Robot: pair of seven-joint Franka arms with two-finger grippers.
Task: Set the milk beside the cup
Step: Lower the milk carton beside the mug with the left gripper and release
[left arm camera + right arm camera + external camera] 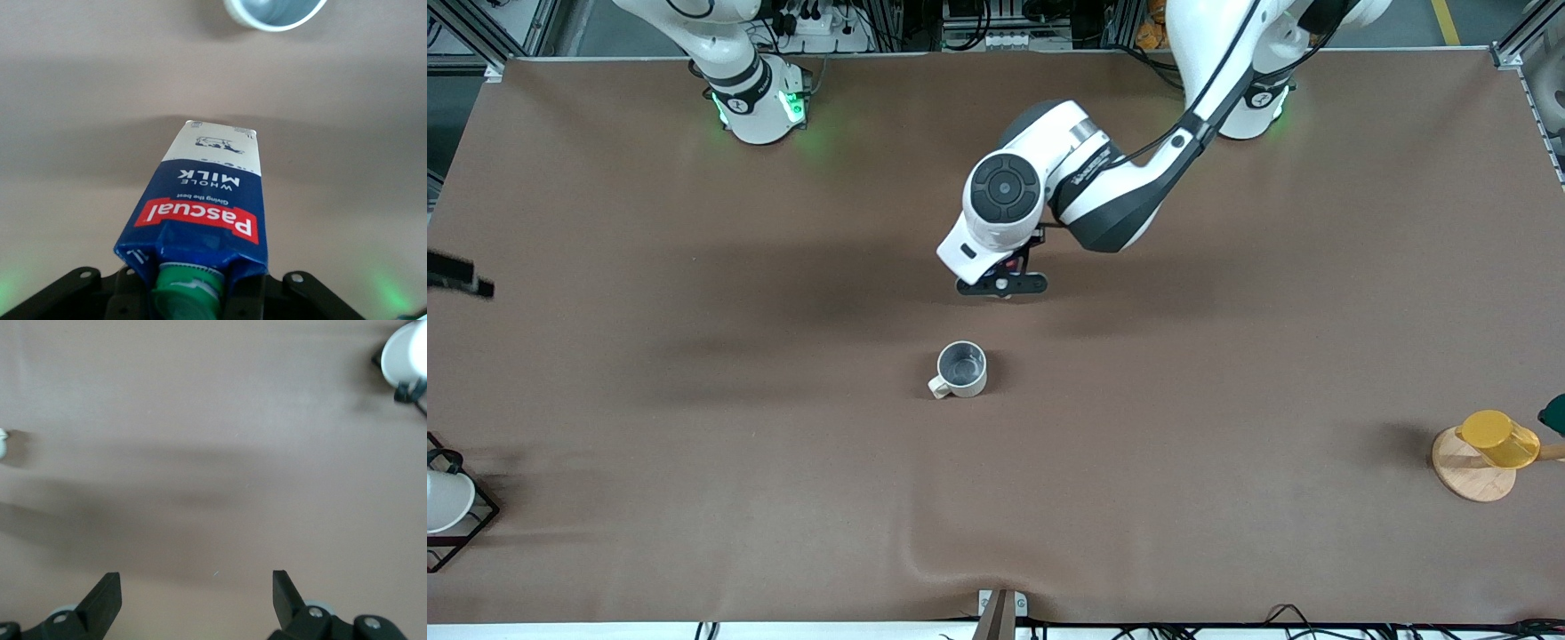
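The milk [207,200], a dark blue and white carton with a red label and a green cap, is held by its cap end in my left gripper [190,287], which is shut on it. In the front view the left gripper [1000,284] hangs over the table's middle, and the wrist hides almost all of the carton. The cup [962,368], a cream mug with a dark grey inside, stands on the table nearer to the front camera than the spot under the gripper; its rim shows in the left wrist view [275,12]. My right gripper [193,587] is open and empty, up at the right arm's end of the table [458,276].
A yellow cup [1498,438] on a round wooden base [1472,476] stands at the left arm's end. A white cup in a black wire rack [445,502] stands at the right arm's end and also shows in the right wrist view [403,357]. The brown table cover [1227,444] is smooth at the front edge.
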